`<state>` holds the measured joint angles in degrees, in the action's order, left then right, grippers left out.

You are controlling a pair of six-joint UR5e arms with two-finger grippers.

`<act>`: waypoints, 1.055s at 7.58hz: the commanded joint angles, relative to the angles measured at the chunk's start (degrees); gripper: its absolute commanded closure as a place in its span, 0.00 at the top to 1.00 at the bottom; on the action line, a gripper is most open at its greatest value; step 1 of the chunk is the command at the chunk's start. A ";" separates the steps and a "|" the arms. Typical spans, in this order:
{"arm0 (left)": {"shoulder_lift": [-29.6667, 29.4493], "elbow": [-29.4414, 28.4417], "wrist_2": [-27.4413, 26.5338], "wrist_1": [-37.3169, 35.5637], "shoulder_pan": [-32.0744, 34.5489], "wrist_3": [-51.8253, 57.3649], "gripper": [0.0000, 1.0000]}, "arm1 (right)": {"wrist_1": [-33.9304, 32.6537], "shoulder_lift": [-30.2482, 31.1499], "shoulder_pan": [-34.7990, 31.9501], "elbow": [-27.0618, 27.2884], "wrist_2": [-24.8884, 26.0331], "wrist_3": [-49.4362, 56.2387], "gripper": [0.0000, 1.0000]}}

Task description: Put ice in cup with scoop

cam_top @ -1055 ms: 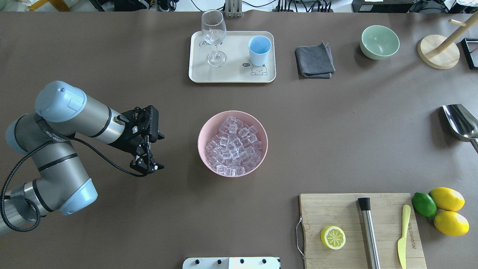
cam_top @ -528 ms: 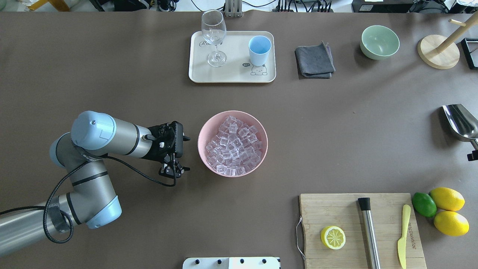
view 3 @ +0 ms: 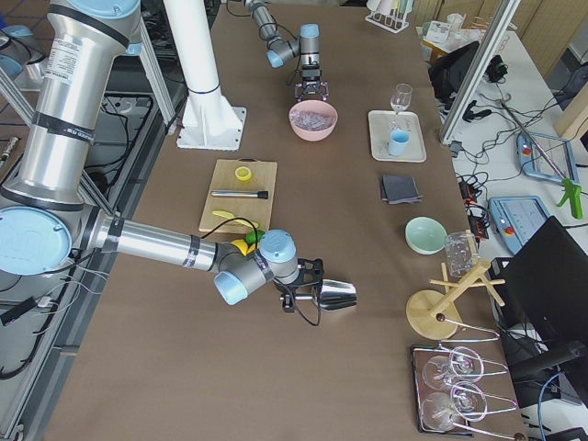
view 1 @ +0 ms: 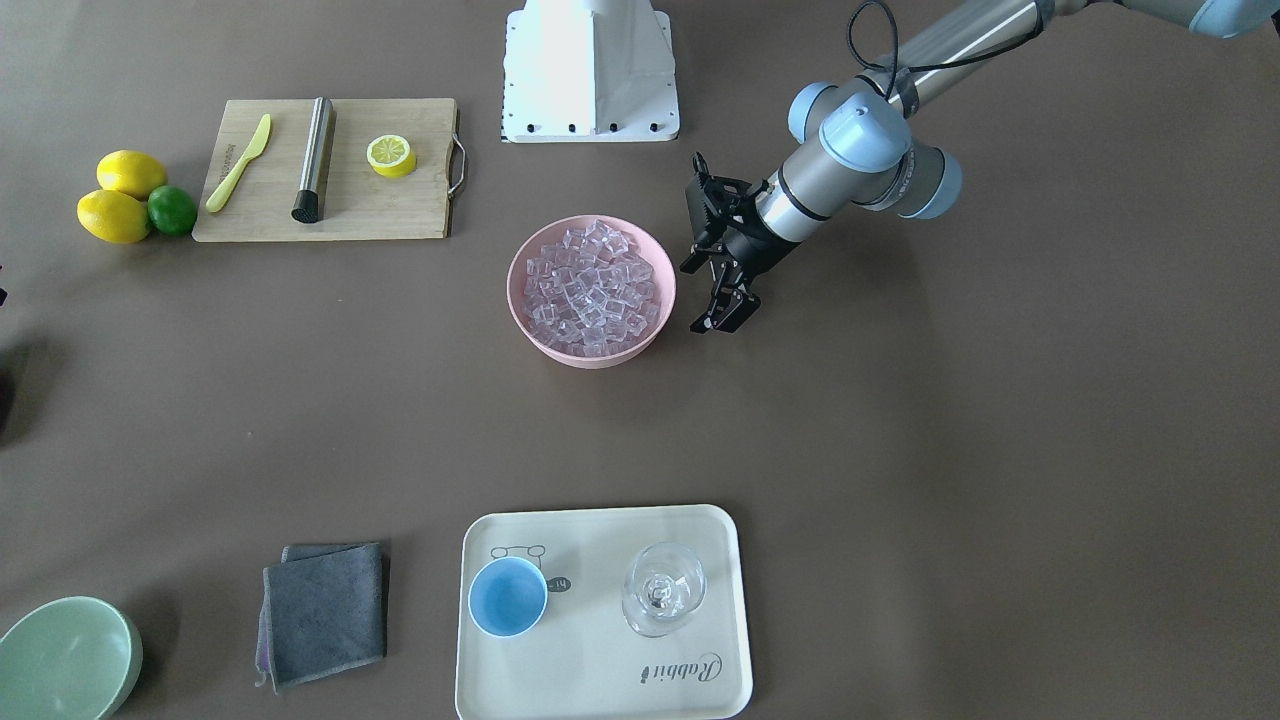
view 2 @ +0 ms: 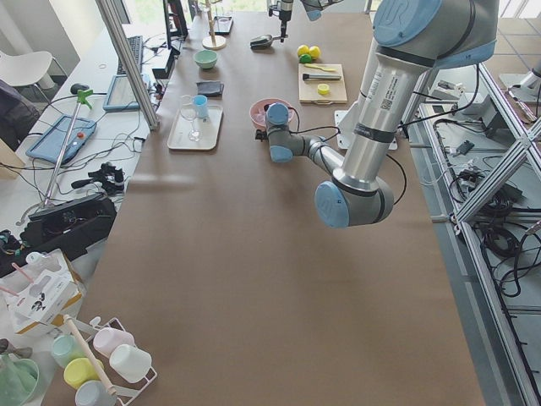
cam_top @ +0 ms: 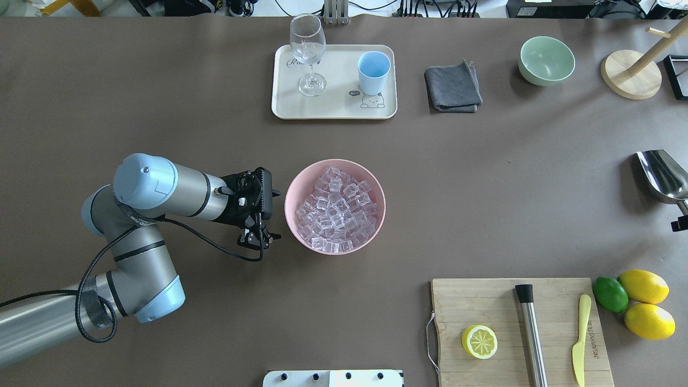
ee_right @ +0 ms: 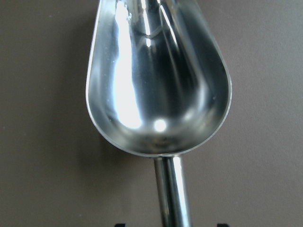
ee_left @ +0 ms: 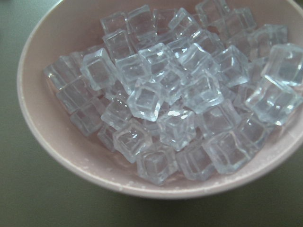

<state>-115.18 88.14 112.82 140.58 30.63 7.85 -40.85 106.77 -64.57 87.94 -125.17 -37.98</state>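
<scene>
The ice (cam_top: 336, 209) is a heap of clear cubes in a pink bowl (cam_top: 293, 220) at mid-table; it fills the left wrist view (ee_left: 165, 94). My left gripper (cam_top: 259, 240) is open and empty, just left of the bowl and close to its rim. The light-blue cup (cam_top: 374, 72) stands upright on a cream tray (cam_top: 333, 110) at the far side. The silver scoop (cam_top: 664, 174) lies on the table at the right edge. My right gripper (ee_right: 169, 225) is open, its fingertips either side of the scoop's handle (ee_right: 170, 194), apart from it.
A stemmed glass (cam_top: 308, 54) shares the tray. A grey cloth (cam_top: 453, 87), a green bowl (cam_top: 546, 60) and a wooden stand (cam_top: 631, 75) are at the far right. A cutting board (cam_top: 484, 306) with a lemon half, a steel cylinder and a knife is near right, citrus beside it.
My left arm has moved a little right, bringing its gripper from a short way left of the pink bowl to just beside it. My right gripper has come into the overhead view by the scoop's handle.
</scene>
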 commanded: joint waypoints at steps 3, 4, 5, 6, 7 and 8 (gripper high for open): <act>-3.11 -2.35 -0.05 -0.13 0.05 -2.57 0.99 | 0.15 0.11 0.06 0.04 -0.25 0.88 0.00; -3.20 -2.53 0.03 -0.13 0.05 -3.62 0.99 | 0.07 0.19 0.06 0.30 -0.34 1.23 0.00; -3.12 -2.53 0.12 0.21 -0.04 -3.63 0.99 | 0.07 0.20 -0.12 0.92 -0.51 2.63 0.00; -2.68 -2.53 0.21 0.57 -0.04 -3.63 0.99 | -0.80 0.54 -0.21 3.88 -0.95 2.99 0.00; -2.50 -2.45 0.39 0.66 -0.04 -3.63 0.99 | -6.64 0.90 -0.47 10.87 -3.04 2.91 0.00; -1.81 -2.45 0.39 1.96 -0.13 -3.63 0.99 | -17.49 0.81 -0.47 19.47 -2.71 4.47 0.00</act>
<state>-117.82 85.66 113.09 141.16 30.59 4.25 -44.87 107.42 -64.88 95.08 -127.08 -35.14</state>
